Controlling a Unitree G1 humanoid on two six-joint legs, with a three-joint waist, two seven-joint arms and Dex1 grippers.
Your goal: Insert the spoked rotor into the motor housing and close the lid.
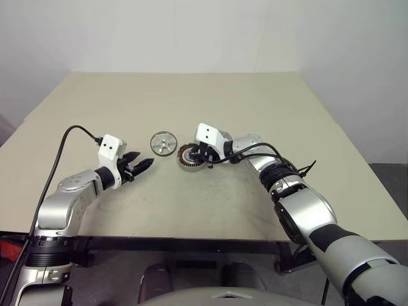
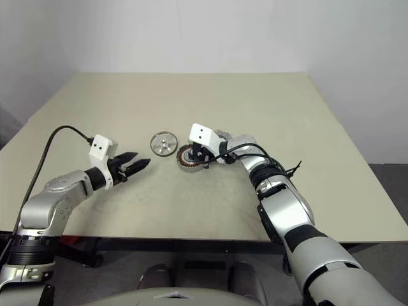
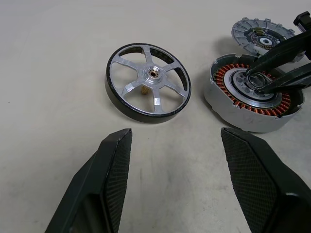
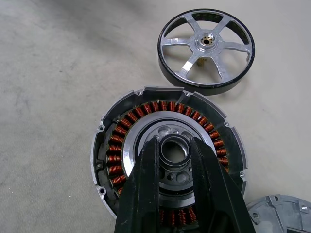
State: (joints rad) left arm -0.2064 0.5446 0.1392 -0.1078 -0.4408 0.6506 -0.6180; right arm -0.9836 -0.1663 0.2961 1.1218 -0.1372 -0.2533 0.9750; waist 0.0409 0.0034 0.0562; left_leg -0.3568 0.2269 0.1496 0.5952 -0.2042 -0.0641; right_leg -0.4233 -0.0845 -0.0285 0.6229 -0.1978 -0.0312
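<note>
Copper coils (image 4: 114,155) ringed inside motor housing (image 3: 228,109), flat on beige table (image 1: 191,102), near middle, open side up. Grey outer wall, silver inner ring, raised collar at centre.

Right gripper (image 4: 174,145) reaching in from robot's right, angled down onto housing centre. Jaws narrow, pinching the raised centre collar, one black finger (image 4: 146,194) on each side of it. Housing resting on table, not lifted.

Spoked rotor (image 3: 154,74) just beside housing, toward robot's left, small gap between, not touching. Lying flat on table, six silver spokes, black outer rim, small brass-coloured hub. Not in housing yet. Untouched by either gripper.

Lid (image 3: 252,34) flat on table just beside housing, on the far side of it from left gripper, apart from rotor. Dull grey, ribbed edge, dark centre. Partly cut off by frame edge in right wrist view. Not on housing.

Left gripper (image 1: 143,164) hovering low over table on robot's left, pointing toward rotor and housing, short of both. Jaws spread wide, nothing between them, textured pads (image 3: 116,170) facing inward.

Black cable (image 1: 60,146) looping from left wrist camera back along arm.
</note>
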